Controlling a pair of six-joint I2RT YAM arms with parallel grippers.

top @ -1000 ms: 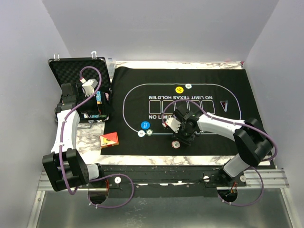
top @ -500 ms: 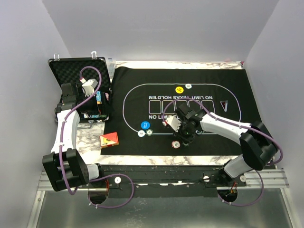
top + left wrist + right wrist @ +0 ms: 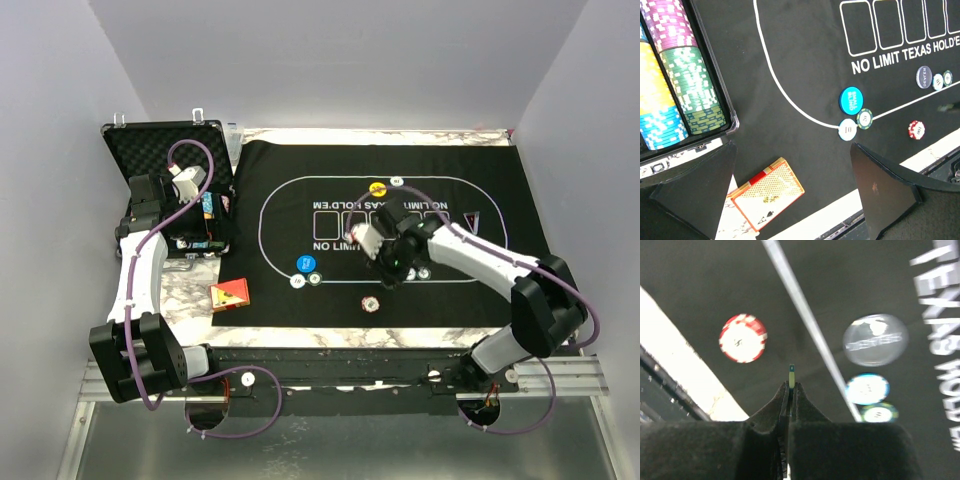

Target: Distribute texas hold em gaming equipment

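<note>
Counting on the felt mat: three button discs, namely one blue disc, one yellow disc and one black disc. Loose poker chips lie there too: a small stack of red chips near the mat's front edge, two beside blue, two beside black, one by yellow. One card box straddles the mat's left edge. The right claw, above the mat's middle, is pinched tight; whether the green sliver at its tip is held, I cannot tell. The left claw, off the mat's left side, gapes wide and empty.

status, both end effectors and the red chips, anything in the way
Left end effector open by the case. Right end effector shut above the mat, greenish sliver at its tips, unclear what. Red chips stacked on mat. Nothing blocking.
</note>
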